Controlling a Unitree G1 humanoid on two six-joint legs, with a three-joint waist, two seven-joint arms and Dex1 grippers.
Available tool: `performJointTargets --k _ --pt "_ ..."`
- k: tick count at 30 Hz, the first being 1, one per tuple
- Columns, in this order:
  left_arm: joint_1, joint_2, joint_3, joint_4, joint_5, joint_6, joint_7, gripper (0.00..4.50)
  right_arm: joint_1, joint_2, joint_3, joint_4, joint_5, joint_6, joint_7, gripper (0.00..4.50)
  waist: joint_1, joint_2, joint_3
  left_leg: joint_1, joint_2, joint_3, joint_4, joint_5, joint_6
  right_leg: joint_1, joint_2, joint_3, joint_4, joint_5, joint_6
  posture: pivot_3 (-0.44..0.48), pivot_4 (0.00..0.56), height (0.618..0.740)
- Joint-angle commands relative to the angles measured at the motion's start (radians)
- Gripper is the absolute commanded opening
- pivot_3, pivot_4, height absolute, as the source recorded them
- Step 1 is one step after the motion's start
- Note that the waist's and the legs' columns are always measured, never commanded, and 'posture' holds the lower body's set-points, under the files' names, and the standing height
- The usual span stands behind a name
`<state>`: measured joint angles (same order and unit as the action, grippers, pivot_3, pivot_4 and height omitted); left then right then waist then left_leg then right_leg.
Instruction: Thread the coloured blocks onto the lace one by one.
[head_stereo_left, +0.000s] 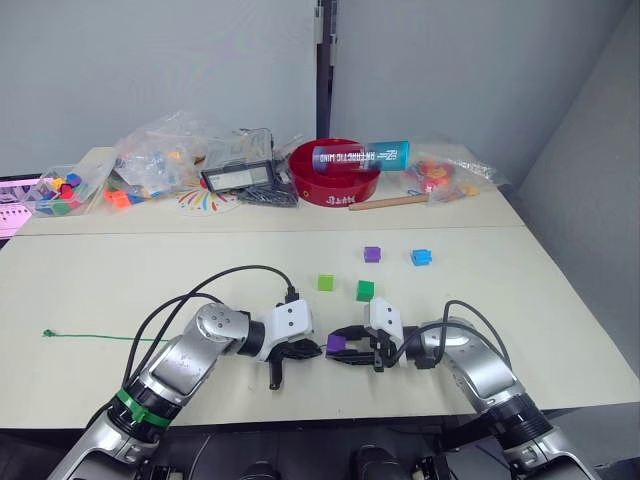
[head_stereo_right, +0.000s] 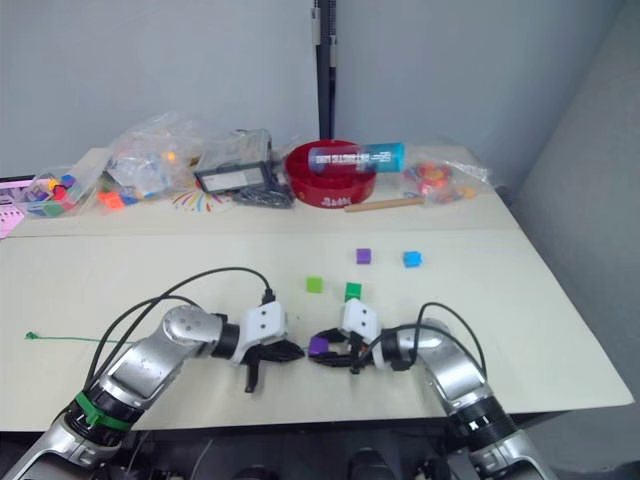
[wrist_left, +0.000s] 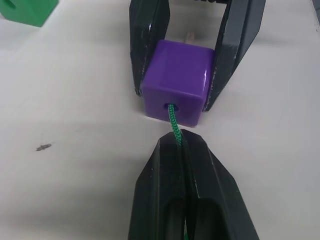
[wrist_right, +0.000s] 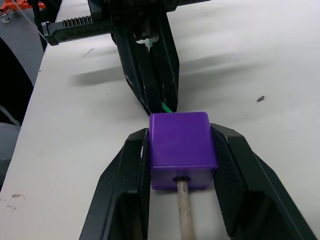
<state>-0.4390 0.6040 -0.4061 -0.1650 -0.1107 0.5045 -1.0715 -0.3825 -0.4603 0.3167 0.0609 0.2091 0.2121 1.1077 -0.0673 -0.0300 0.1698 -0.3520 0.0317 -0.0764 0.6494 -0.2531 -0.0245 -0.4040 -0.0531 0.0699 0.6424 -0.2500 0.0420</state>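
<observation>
The first purple cube (wrist_right: 182, 148) is clamped in the right gripper (head_stereo_left: 350, 348) with the lace (wrist_left: 174, 122), pinched in the left gripper (wrist_left: 184, 150), already through its hole, pale tip (wrist_right: 184, 212) emerging, while four cubes wait unthreaded on the table (head_stereo_left: 560, 330).

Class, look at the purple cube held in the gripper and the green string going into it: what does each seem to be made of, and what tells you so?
Purple cube: probably moulded plastic with a smooth, slightly glossy finish; its faces catch soft highlights and its edges are rounded.
Green string: looks like braided or twisted fibre cord; a fine woven texture shows where it enters the hole.
Its pale tip, sticking out the far side, looks stiff and smooth; the material is unclear.
</observation>
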Motion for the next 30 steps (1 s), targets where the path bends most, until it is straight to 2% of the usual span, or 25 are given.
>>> performJointTargets --k 1,7,13,17,19,25,26,27,30 --pt "-0.030 -0.029 -0.025 0.017 0.017 -0.020 0.002 0.04 0.000 0.012 0.014 0.019 -0.029 0.027 -0.030 1.18 0.001 0.000 0.000 0.000 0.000 0.000 0.000 0.000 0.000 0.000 0.000 0.000 0.000 0.000 0.000 0.000 0.150 0.731" --pt "-0.065 -0.067 -0.026 0.057 0.033 -0.042 0.002 0.04 -0.008 0.022 0.026 0.017 -0.033 0.031 -0.021 1.18 0.002 0.000 0.000 0.000 0.000 0.000 0.000 0.000 0.000 0.001 0.000 0.000 0.000 0.000 0.000 0.000 0.150 0.731" --pt "-0.046 -0.053 -0.019 0.031 0.019 -0.033 -0.020 0.04 -0.018 0.030 0.023 0.039 -0.039 0.028 -0.029 1.18 -0.001 0.000 0.000 0.000 0.000 0.000 0.000 0.000 0.000 0.001 0.000 0.000 0.000 0.000 0.000 0.000 0.150 0.731" --pt "-0.039 -0.031 0.015 0.008 -0.015 -0.022 -0.044 1.14 -0.015 0.025 0.016 0.037 -0.036 0.034 -0.028 1.18 -0.003 0.000 0.000 0.000 0.000 0.000 0.000 0.000 0.000 0.000 0.000 0.000 0.000 0.000 0.000 0.000 0.150 0.731" --pt "-0.040 -0.018 0.032 0.003 -0.016 -0.024 -0.049 1.80 -0.010 0.021 0.002 0.024 -0.022 0.048 -0.028 2.22 0.000 0.000 0.000 0.000 0.000 0.000 0.000 0.000 0.000 0.000 0.000 0.000 0.000 0.000 0.000 0.000 0.150 0.731" --pt "-0.035 0.021 0.057 -0.009 -0.032 -0.050 -0.075 3.80 0.014 -0.013 -0.032 -0.063 0.015 0.097 -0.019 4.26 0.006 0.000 0.002 -0.002 -0.001 0.000 0.000 0.000 0.000 -0.002 -0.001 0.000 -0.001 0.001 -0.001 0.000 0.150 0.731" --pt "-0.035 0.022 0.058 -0.007 -0.035 -0.057 -0.079 4.12 0.019 -0.019 -0.037 -0.077 0.021 0.103 -0.020 4.50 0.008 0.000 0.002 -0.002 -0.001 0.000 0.000 0.000 0.000 -0.002 -0.001 0.000 -0.001 0.001 -0.001 0.000 0.150 0.731" --pt "-0.036 0.020 0.059 -0.002 -0.038 -0.069 -0.083 4.42 0.023 -0.025 -0.044 -0.088 0.023 0.105 -0.024 4.50 0.011 0.000 0.002 -0.003 -0.001 0.000 0.000 0.000 0.000 -0.002 -0.001 0.000 -0.001 0.001 -0.001 0.000 0.150 0.731" --pt "-0.046 -0.025 0.037 0.029 -0.040 -0.124 -0.091 4.42 0.083 -0.094 -0.101 -0.175 0.051 0.125 -0.020 4.50 0.028 0.001 0.003 -0.004 -0.002 0.000 0.000 0.000 0.000 -0.002 -0.003 0.000 -0.002 0.000 -0.001 0.000 0.150 0.731"
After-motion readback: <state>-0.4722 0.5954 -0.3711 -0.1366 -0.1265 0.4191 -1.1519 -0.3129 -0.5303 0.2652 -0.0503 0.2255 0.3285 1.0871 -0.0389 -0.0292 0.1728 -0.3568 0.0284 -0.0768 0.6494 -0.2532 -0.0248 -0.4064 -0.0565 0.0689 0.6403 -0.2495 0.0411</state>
